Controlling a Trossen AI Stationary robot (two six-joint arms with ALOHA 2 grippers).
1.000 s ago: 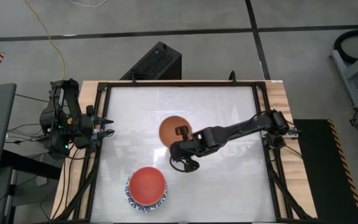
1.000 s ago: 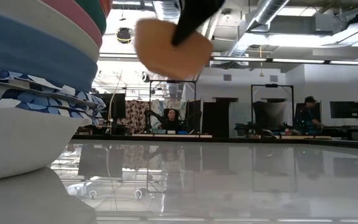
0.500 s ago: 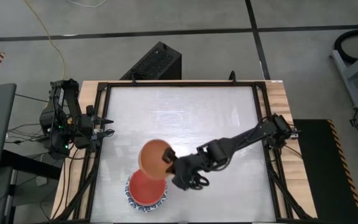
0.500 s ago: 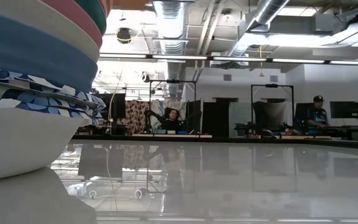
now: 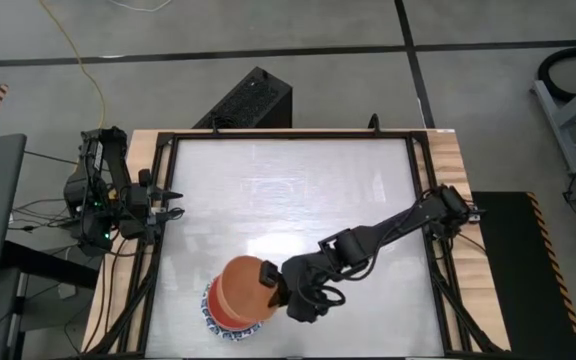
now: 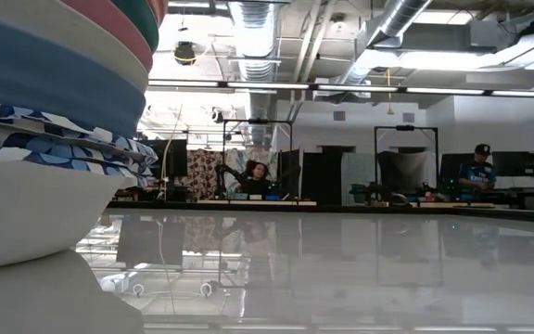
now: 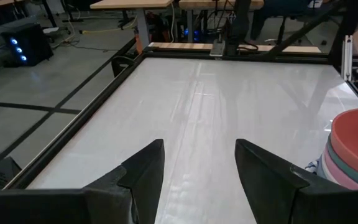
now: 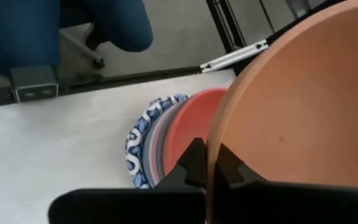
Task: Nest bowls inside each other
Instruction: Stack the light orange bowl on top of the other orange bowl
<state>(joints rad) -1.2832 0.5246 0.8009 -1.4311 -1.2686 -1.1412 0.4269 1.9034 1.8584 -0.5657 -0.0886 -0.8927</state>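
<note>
I see the right claw (image 5: 271, 279) clamped on the orange bowl's (image 5: 240, 289) rim; the bowl sits at its 9 o'clock, over the bowl stack (image 5: 211, 316) at the desk's (image 5: 298, 190) 6 o'clock. The left claw (image 7: 197, 165), parted, waits at 9 o'clock.

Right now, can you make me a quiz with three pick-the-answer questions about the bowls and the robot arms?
1. Where is the orange bowl?
A. Over the stack of bowls
B. At the table's far edge
C. On the floor

2. What colour is the top bowl already in the stack?
A. Green
B. Red
C. Black

3. What is the right end effector doing?
A. Hanging open over bare table
B. Parked off the table
C. Shut on the orange bowl's rim

Answers:
1 A, the high view shows it above the stack by the table's near edge.
2 B, the red bowl shows on top in the right wrist view.
3 C, its fingers pinch the rim in the right wrist view; the left end effector waits open at the table's left edge.
</note>
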